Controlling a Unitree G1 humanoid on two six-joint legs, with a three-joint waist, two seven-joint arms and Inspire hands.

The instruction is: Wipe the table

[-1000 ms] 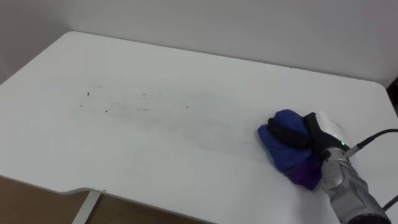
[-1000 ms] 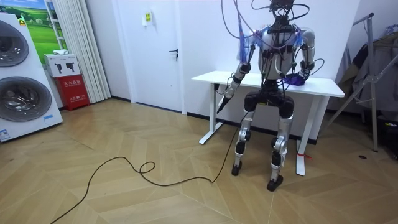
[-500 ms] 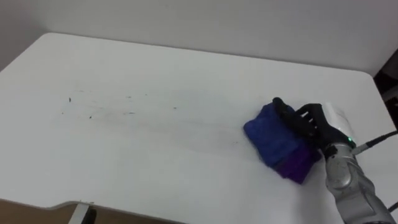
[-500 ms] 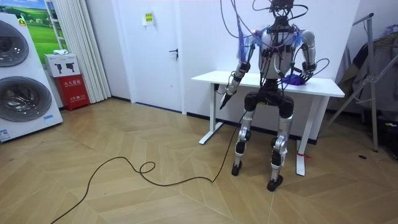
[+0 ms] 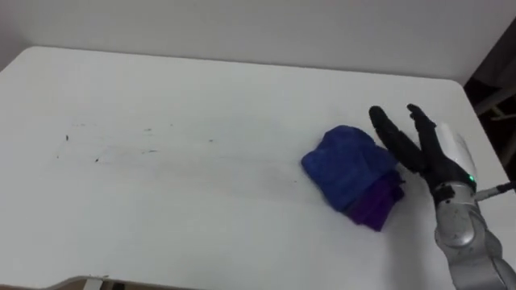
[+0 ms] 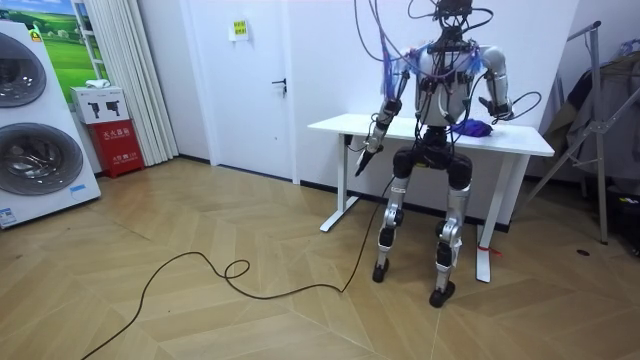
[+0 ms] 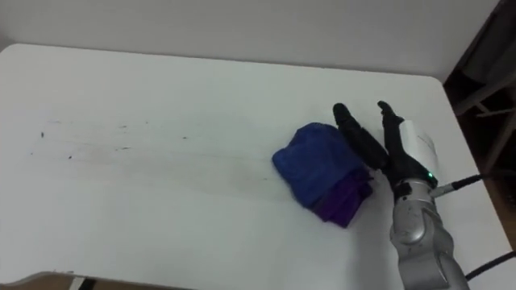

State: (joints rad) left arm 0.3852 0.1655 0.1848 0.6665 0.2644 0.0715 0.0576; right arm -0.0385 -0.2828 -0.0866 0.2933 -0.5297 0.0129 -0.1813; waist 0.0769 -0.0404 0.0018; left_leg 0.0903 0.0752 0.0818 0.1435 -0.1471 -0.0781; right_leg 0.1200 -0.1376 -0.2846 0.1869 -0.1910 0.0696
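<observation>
Inspector: Changed since 1.0 s ago: the right hand (image 5: 431, 153), which lay curled on top of the cloth (image 5: 351, 173), is now off it, fingers (image 5: 393, 135) straight and spread. It holds nothing. The whole view has also shifted, which is the camera's own movement. The cloth's place on the table (image 5: 201, 225) looks much the same.

Technician: Where exactly is the cloth?

Inspector: It lies bunched on the right part of the table top, blue folds uppermost and a purple part underneath, toward the robot. The hand stands just beside its right edge. In the right eye view the fingers overlap that edge, but contact cannot be confirmed.

Technician: Why that placement?

Inspector: A judgement only: the open hand has just let go of the cloth and is drawing away from it. The dark specks (image 5: 97, 157) lie well apart from the cloth, on the left part of the table, so the wipe has not yet reached them.

Technician: And the left hand (image 6: 368, 152)?

Inspector: It hangs idle by the table's near edge in the room view. Its fingers are open.

Technician: Containers?

Inspector: None to report. The cloth rests directly on the table top.
</observation>
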